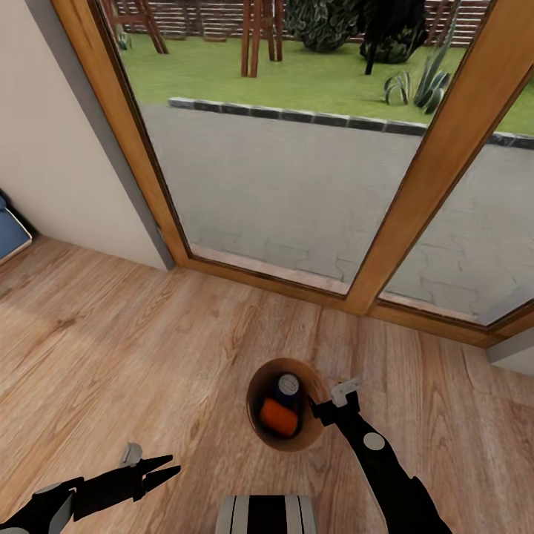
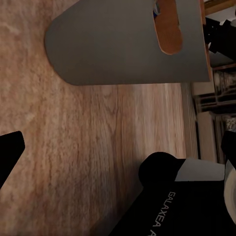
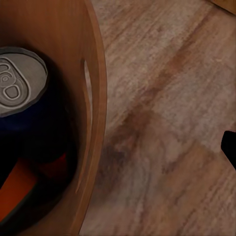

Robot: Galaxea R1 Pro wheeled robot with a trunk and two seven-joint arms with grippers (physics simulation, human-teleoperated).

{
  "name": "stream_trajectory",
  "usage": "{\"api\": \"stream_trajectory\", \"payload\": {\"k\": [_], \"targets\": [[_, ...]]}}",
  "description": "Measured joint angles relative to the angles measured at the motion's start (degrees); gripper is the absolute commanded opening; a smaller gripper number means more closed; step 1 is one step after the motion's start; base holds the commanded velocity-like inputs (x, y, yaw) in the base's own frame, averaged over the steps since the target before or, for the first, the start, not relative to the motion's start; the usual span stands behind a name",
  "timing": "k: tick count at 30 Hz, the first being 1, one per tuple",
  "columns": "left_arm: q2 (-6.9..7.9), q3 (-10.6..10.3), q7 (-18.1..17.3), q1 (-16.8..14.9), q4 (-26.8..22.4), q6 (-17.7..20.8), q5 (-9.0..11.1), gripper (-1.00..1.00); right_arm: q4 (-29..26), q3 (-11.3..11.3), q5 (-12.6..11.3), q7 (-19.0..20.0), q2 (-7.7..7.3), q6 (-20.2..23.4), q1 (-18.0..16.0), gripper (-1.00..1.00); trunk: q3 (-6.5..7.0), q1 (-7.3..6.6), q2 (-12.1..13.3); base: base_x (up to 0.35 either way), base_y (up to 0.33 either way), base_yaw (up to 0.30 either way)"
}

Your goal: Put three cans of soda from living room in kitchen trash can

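Between the right gripper's (image 1: pixel 320 412) wide-open fingers, the bin's (image 1: pixel 256 423) rim is sitting ungripped, a blue can (image 1: pixel 288 386) and an orange can (image 1: pixel 278 417) inside. Well away from the left gripper's (image 1: pixel 167 467) parted, empty fingers, it is resting near the glass door (image 1: pixel 297 185). Carrying by one rim edge risks tipping, spilling cans.

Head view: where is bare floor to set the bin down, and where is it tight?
Bare planks lie between the bin and the glass doors, and leftward toward the wall. It is tight near the robot: the right gripper at the bin's rim, the left gripper low.
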Motion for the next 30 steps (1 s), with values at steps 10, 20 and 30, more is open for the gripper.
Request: {"api": "stream_trajectory", "payload": {"k": [10,20,30], "targets": [[-0.04,0.00,0.00,0.00,0.01,-0.04,-0.02,1.00,-0.15,0.01,0.02,0.06,-0.08,0.60,-0.01,1.00,0.00,0.00,0.00,0.000,0.000,0.000],[-0.04,0.00,0.00,0.00,0.01,-0.05,-0.07,1.00,-0.03,0.00,0.06,-0.02,0.00,0.14,0.01,1.00,0.00,0.00,0.00,0.000,0.000,0.000],[-0.04,0.00,0.00,0.00,-0.03,-0.05,-0.05,1.00,-0.06,0.00,0.07,-0.02,0.08,0.17,0.01,1.00,0.00,0.00,0.00,0.000,0.000,0.000]]}}
